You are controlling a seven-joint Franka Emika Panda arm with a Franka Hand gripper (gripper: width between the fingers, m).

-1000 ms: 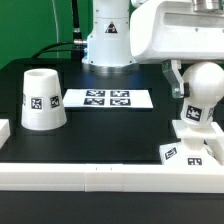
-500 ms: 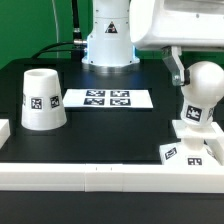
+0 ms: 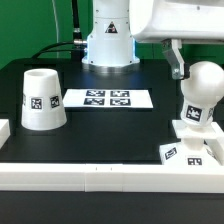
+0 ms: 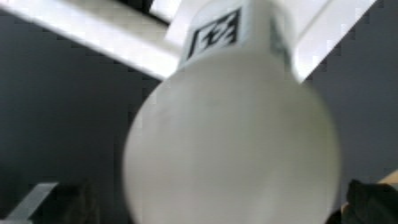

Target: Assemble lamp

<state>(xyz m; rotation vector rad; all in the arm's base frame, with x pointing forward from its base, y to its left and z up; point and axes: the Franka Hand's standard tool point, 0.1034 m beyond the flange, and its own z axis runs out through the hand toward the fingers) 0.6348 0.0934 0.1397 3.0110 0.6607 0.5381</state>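
The ball-shaped bulb [image 3: 204, 84] stands upright with its stem in the low square base [image 3: 190, 150] at the exterior view's right, against the front rail. My gripper [image 3: 192, 62] is open at the level of the bulb's top; one finger [image 3: 178, 60] shows just to the bulb's left, apart from it. In the wrist view the bulb [image 4: 231, 130] fills the picture between my gripper's [image 4: 199, 206] dark fingertips [image 4: 25, 205], with a gap on each side. The cup-like shade [image 3: 42, 98] stands mouth down at the left, far from the gripper.
The marker board [image 3: 107, 98] lies flat in the middle at the back. A long white rail [image 3: 90, 174] runs along the front edge, and a white piece [image 3: 3, 130] sits at the far left. The robot's pedestal [image 3: 108, 40] stands behind the board.
My gripper has risen from around the bulb's middle to its top. The bulb stays upright on the base and has not moved.
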